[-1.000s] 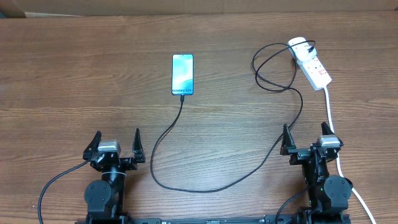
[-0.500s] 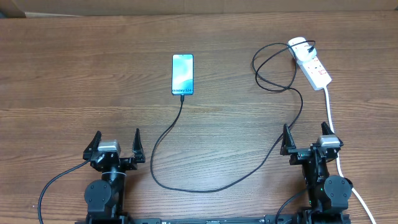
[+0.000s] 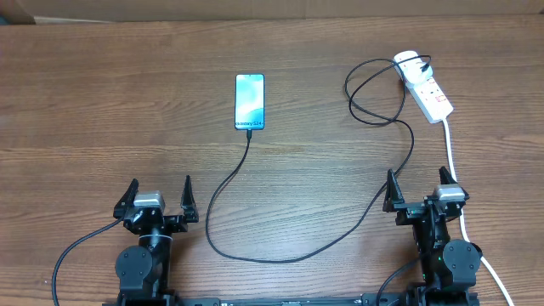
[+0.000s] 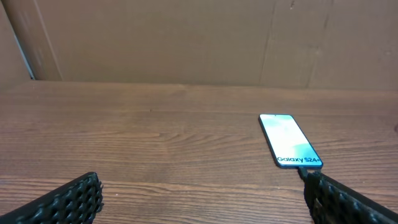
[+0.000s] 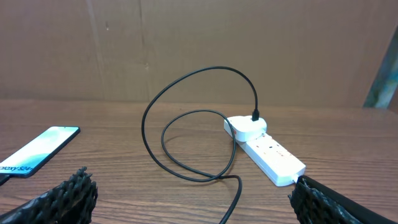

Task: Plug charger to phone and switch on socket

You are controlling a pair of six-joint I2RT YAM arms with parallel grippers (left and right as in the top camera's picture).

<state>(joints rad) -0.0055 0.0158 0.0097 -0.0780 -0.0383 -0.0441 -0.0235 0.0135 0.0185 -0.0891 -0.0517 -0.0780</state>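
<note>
While the phone [image 3: 250,102] lies central, the socket [image 3: 427,87] sits far right.

Robot test bench, probably a corner of a laboratory or workshop. A wood-grain table [image 3: 85,102] has a left arm [image 3: 140,255] and a right arm [image 3: 450,255] at its near edge. Plain cardboard sheets [image 4: 186,37] screen the far side.

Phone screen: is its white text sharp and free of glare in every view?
Overhead: the phone is evenly lit without glare, but its text is too small to read. Left wrist: sharp, the text reads clearly, though the screen glows bright. Right wrist: the picture's left edge cuts the text short.
</note>
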